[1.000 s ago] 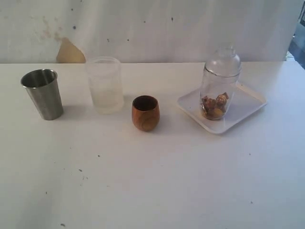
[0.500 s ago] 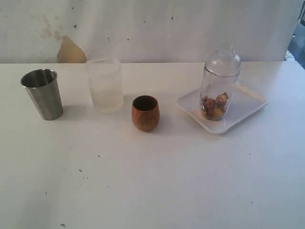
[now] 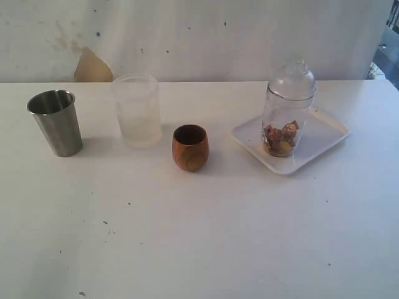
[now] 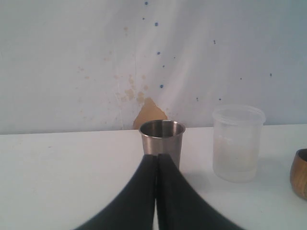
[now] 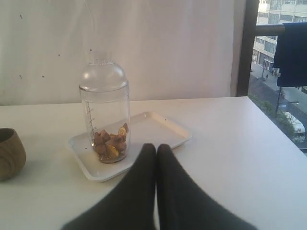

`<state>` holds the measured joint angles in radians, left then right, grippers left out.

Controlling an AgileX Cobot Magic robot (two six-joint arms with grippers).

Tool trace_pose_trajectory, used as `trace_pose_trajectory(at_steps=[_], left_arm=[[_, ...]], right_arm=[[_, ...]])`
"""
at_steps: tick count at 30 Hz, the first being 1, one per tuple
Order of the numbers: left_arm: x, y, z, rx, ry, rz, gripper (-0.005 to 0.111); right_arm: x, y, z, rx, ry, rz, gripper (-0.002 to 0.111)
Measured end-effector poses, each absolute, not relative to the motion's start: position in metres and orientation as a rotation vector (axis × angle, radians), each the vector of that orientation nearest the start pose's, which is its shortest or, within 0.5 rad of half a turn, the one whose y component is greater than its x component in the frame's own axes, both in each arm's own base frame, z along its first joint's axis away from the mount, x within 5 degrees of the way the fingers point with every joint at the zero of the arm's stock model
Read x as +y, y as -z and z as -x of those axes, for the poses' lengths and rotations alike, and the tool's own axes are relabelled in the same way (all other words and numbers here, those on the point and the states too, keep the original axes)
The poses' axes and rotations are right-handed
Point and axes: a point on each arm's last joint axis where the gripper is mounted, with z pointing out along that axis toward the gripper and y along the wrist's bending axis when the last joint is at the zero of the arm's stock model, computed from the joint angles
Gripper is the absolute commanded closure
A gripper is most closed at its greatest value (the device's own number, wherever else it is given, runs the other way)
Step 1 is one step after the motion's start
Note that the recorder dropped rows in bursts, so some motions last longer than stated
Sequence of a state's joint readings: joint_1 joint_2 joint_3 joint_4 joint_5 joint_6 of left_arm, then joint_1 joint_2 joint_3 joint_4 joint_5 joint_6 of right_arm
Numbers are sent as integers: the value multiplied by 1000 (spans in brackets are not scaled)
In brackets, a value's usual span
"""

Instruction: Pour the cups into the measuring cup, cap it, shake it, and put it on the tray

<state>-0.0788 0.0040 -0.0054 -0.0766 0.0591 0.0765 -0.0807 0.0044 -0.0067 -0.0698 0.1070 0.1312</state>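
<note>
The clear measuring cup (image 3: 285, 115) stands upright on the white tray (image 3: 324, 134) with a domed clear cap on top and brown and gold pieces at its bottom. The brown wooden cup (image 3: 190, 147) sits mid-table, and the steel tumbler (image 3: 56, 122) stands at the far left. Neither arm shows in the exterior view. My left gripper (image 4: 156, 157) is shut and empty, well back from the steel tumbler (image 4: 162, 140). My right gripper (image 5: 156, 147) is shut and empty, well back from the tray (image 5: 158, 132) and the measuring cup (image 5: 105, 112).
A frosted white plastic cup (image 3: 137, 111) stands between the steel tumbler and the wooden cup. A stained white wall runs behind the table. The table's right edge and a window show in the right wrist view.
</note>
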Motion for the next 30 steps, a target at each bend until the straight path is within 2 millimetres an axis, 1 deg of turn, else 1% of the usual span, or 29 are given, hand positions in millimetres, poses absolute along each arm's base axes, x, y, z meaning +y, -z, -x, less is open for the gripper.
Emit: trace_pose_trajectory(at_steps=[8,16,30], left_arm=[[-5,-209,-56,1540,66,-64,106],[-5,-209,-56,1540,66,-64,106],[-5,-209,-56,1540,66,-64,106]], right_arm=[[-5,-205,-56,1590,24,-117,108],[-6,-201,-56,1636,89,-58,108],[-6,-201,-56,1643,89,-59,108]])
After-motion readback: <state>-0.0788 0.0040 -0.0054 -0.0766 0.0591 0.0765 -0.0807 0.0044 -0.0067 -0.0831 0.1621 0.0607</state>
